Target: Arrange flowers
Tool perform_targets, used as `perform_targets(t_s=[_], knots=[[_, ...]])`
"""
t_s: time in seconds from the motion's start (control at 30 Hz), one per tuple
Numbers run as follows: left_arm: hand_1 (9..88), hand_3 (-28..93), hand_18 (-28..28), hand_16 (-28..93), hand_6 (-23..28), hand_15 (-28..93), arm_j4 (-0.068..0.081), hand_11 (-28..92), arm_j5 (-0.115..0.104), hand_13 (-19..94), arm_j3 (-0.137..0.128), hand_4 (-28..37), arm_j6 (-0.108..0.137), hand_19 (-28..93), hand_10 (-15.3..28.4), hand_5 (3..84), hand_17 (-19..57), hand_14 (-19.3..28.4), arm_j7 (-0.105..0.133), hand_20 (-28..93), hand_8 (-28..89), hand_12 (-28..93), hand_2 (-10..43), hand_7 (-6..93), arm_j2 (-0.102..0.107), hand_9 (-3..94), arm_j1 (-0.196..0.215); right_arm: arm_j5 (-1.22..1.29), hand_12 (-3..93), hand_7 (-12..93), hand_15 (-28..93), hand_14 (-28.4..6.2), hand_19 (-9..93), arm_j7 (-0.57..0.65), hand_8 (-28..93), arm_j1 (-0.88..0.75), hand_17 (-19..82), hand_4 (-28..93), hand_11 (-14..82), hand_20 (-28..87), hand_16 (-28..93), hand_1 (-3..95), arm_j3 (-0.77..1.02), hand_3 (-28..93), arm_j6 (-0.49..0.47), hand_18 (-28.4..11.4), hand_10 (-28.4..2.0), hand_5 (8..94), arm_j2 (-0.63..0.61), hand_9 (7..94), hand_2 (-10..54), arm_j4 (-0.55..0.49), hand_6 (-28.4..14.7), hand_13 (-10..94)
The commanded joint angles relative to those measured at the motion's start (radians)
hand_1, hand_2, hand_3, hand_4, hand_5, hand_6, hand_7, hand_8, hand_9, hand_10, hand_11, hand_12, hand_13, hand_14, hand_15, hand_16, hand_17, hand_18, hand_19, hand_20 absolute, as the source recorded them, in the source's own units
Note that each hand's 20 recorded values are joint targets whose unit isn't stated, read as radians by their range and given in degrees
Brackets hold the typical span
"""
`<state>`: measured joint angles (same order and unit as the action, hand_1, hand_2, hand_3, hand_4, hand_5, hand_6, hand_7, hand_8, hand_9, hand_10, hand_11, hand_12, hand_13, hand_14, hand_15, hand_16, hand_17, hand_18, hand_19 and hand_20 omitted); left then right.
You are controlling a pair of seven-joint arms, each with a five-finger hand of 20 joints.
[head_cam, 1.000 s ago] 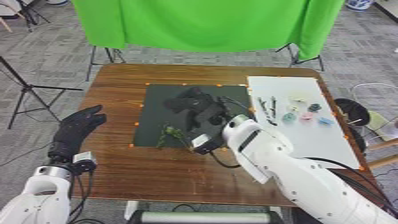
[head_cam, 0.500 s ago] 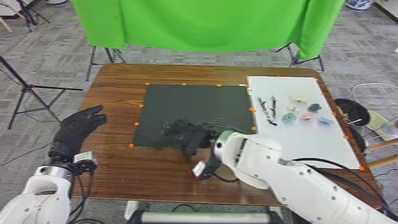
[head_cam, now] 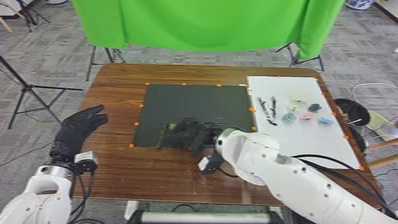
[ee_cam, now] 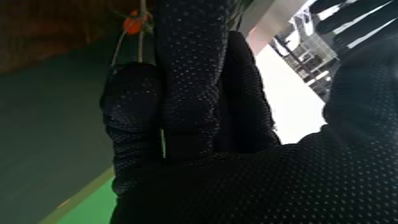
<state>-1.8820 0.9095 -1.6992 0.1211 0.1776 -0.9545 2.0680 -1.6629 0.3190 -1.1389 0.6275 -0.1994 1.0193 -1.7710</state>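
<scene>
My left robot hand point(head_cam: 82, 124) is at the table's point(head_cam: 115, 100) left edge, fingers loosely extended. A green stem point(head_cam: 164, 135) is on the black mat point(head_cam: 195, 100), beside my right robot hand point(head_cam: 187, 132); I can't tell whether that hand grips anything. Small flowers point(head_cam: 306, 116) lie on the white board point(head_cam: 311, 140).

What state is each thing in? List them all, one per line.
Left hand: open, fingers relaxed.
Right hand: over the near part of the mat; grip cannot be told.
Sprig: beside the right hand, partly hidden.
Flowers: loose on the sheet, not arranged.
Dark sticks: lying on the sheet, side by side.
Mat: flat.
Sheet: flat.
Green cloth: hanging.
</scene>
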Motion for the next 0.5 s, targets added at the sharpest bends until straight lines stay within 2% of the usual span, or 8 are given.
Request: perform_targets(t_s=[0.03, 0.5], knots=[[27.0, 71, 12.0, 1, 2.1, 18, 0.007, 21, 0.000, 37, 0.007, -21.3, -0.011, 10, 12.5, 48.1, 6.2, 15.2, -0.002, 18, -7, 14, -9.5, 16.0, -0.005, 48.3, -0.001, -0.011, 8.2, 12, 38, -6.8, 91, 0.017, -8, 0.012, 64, -15, 6.7, 22, 25, 16.6, 0.014, 65, 0.015, -12.3, -12.2, 52.9, 0.006, 54.3, 6.0, 0.012, -2.5, 93], [27.1, 71, 12.0, 1, 2.1, 18, 0.006, 21, 0.001, 38, 0.013, -21.4, -0.010, 10, 12.6, 48.1, 6.1, 15.3, -0.001, 18, -7, 14, -9.5, 15.9, -0.006, 48.3, -0.004, 0.012, 8.2, 12, 38, -6.9, 91, 0.011, -8, 0.017, 63, -15, 6.7, 21, 25, 16.5, 0.027, 65, 0.026, -12.4, -12.3, 52.8, 0.010, 54.2, 5.7, 0.013, -2.4, 93]])
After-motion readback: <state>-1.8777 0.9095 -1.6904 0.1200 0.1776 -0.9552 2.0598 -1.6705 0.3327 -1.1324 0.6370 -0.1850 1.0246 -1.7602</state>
